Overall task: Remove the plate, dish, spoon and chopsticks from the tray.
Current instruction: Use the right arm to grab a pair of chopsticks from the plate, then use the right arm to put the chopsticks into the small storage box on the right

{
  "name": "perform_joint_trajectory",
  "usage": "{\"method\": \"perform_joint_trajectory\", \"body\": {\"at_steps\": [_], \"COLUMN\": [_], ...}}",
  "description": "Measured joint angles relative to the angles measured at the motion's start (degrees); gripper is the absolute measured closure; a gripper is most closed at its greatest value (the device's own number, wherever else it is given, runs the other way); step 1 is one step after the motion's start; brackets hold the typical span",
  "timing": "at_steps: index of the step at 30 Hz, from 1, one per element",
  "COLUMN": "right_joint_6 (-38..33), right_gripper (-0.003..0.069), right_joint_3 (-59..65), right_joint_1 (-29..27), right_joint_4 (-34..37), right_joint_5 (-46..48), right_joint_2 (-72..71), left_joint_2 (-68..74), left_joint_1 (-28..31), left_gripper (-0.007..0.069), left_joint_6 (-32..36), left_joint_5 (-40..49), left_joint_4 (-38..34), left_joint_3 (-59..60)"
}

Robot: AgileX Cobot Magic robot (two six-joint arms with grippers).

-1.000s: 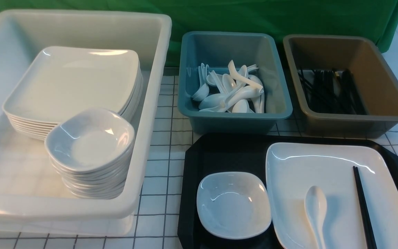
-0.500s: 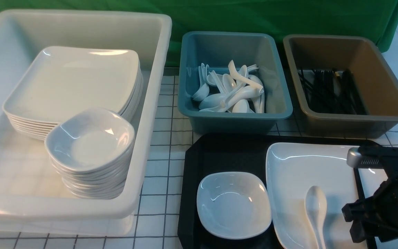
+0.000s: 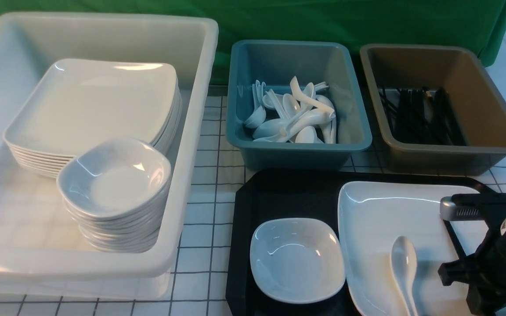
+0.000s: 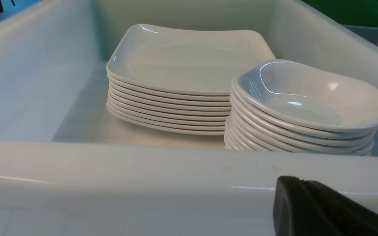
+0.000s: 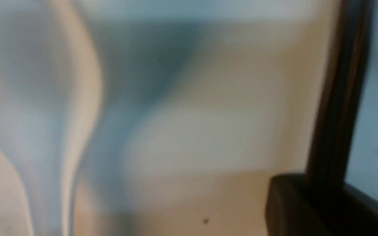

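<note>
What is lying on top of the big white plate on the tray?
The spoon and part of the chopsticks show on the plate; the right arm hides their near end.

Front view: bright, even, soft light from above. White glare streaks run along the plate [image 3: 380, 210] rim and inside the dish [image 3: 297, 259]. Faint shadow on the plate beside the right arm [image 3: 503, 254]. Overall slightly soft.
Left wrist view: sharp, flat light, white tub [image 4: 176, 167] low in contrast.
Right wrist view: badly defocused and smeared. Pale shape is probably the spoon [image 5: 61, 98], dark bar the chopsticks [image 5: 340, 98].
</note>
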Motion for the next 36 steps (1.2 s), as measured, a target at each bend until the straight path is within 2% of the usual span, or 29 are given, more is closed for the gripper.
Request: {"method": "perform_joint_trajectory", "body": {"at_steps": [6,12,14,16,20,27,29,32,33,34,36], "right_joint_6": [-2.46,-4.66,-4.66,-4.66,-4.49,-4.14,-4.12,-3.96,-3.80,-3.07,-2.66], "right_gripper": [0.0491,0.0491,0.0491,0.0491,0.0491,0.0491,0.0470,0.0377,0.0370,0.0326,0.0287], "right_joint_3": [-7.46,-19.70,-27.35,-29.97,-40.44,-44.65,-44.71,-44.71,-44.71,-44.71,-44.71], "right_joint_1": [0.00,-0.77,-1.98,-2.41,-3.41,-4.18,-4.44,-4.64,-4.64,-4.64,-4.59], "right_joint_4": [0.00,0.06,-0.01,-0.01,-0.16,-0.16,-0.16,-0.16,-0.16,-0.16,-0.16], "right_joint_5": [7.68,6.98,2.27,0.00,-11.28,-27.47,-29.79,-29.48,-29.05,-27.13,-23.18], "right_joint_2": [-9.00,-9.28,-5.42,-3.60,5.56,17.40,19.80,21.84,21.91,21.98,21.57], "left_joint_2": [0.00,0.00,0.00,0.00,0.00,0.00,0.00,0.00,0.00,0.00,0.00], "left_joint_1": [0.00,0.00,0.00,0.00,0.00,0.00,0.00,0.00,0.00,0.00,0.00], "left_gripper": [0.0603,0.0603,0.0603,0.0603,0.0603,0.0603,0.0603,0.0603,0.0603,0.0603,0.0603], "left_joint_6": [0.00,0.00,0.00,0.00,0.00,0.00,0.00,0.00,0.00,0.00,0.00], "left_joint_5": [0.00,0.00,0.00,0.00,0.00,0.00,0.00,0.00,0.00,0.00,0.00], "left_joint_4": [0.00,0.00,0.00,0.00,0.00,0.00,0.00,0.00,0.00,0.00,0.34], "left_joint_3": [0.00,0.00,0.00,0.00,0.00,0.00,0.00,0.00,0.00,0.00,0.00]}}
